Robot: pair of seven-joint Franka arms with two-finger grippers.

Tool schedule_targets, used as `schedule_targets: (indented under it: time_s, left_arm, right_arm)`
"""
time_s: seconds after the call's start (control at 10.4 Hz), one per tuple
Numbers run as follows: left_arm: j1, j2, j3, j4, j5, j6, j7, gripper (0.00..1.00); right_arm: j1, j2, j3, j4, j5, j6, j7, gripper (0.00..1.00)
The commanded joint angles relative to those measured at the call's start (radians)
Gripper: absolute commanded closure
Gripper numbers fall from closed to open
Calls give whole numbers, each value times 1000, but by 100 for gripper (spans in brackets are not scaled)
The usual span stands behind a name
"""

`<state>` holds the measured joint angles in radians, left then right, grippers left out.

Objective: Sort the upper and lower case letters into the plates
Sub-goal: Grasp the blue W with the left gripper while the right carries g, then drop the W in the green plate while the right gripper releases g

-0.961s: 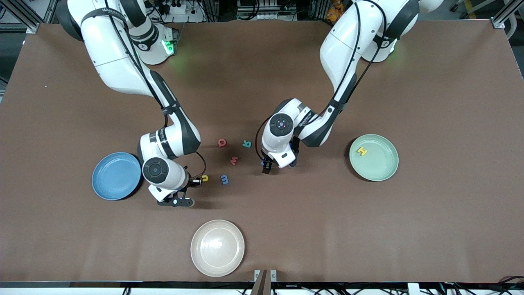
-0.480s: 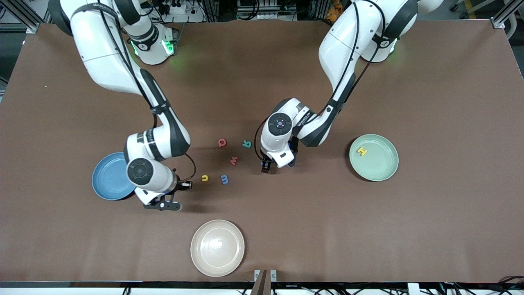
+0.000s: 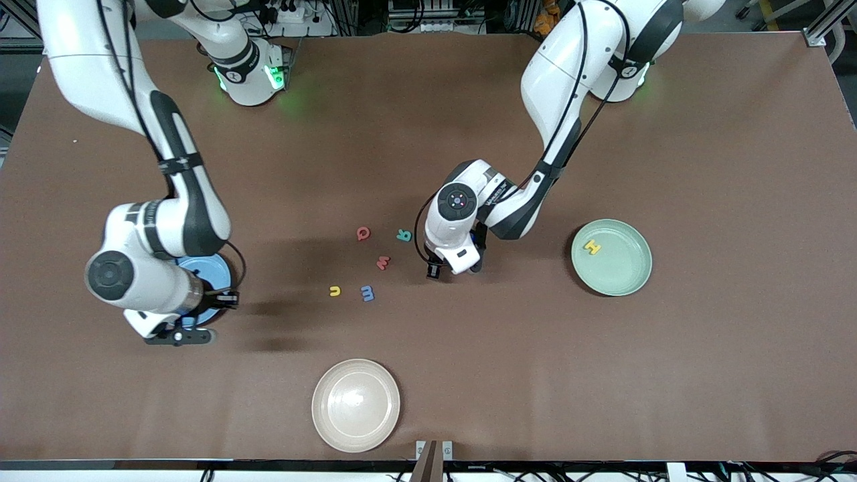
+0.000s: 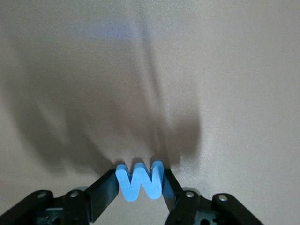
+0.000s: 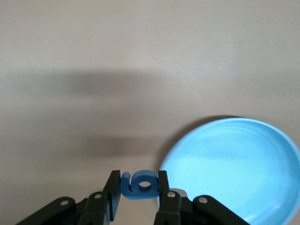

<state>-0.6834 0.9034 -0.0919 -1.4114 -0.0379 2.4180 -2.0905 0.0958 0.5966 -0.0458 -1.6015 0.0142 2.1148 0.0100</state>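
The brown bench [image 3: 703, 375] fills the frame. At its lower centre sits a cream plate [image 3: 355, 405], bare. The mint green plate [image 3: 611, 258] lies at centre right with a yellow H [image 3: 592, 247] inside it, near its left rim. The blue plate [image 3: 201, 271] at centre left is mostly hidden under the right arm's wrist.

The right gripper [image 5: 137, 187] hangs just beside that blue plate's rim, clamped on a blue letter g [image 5: 139, 183] (seen lying sideways in the wrist view). The left gripper [image 4: 139, 185], at the frame's centre, is low over the bench and pinches a blue W [image 4: 139, 179]; in the front view the arm's wrist covers it.

Between the two arms five loose letters lie on the bench: a red Q [image 3: 363, 233], a teal R [image 3: 404, 235], a red w [image 3: 383, 262], a yellow u [image 3: 335, 290] and a blue m [image 3: 367, 292].
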Motion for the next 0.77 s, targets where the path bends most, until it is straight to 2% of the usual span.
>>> schedule_targets:
  time_s: [0.0,0.29,0.38,0.48,0.67]
  left_arm:
    - [-4,9,14,12,-11,-3,33,84]
    - [74,-56,0,11,-16,-161,186,84]
    - [102,-82,-2,8,-22,-236,266,84]
    - [128,-107,-9,3,-22,-304,326,84]
    - [192,-168,-11,-38,-22,-445,500,84]
  right_arm:
    - [-51,-79,14,-132,-17,34,-77,100]
    - [-123,-95,14,-234,-19,163,-203,100]
    - [-143,-90,14,-241,-19,177,-226,72]
    - [-142,-89,14,-238,-20,175,-228,1]
    - [-105,-89,17,-230,-48,174,-226,0]
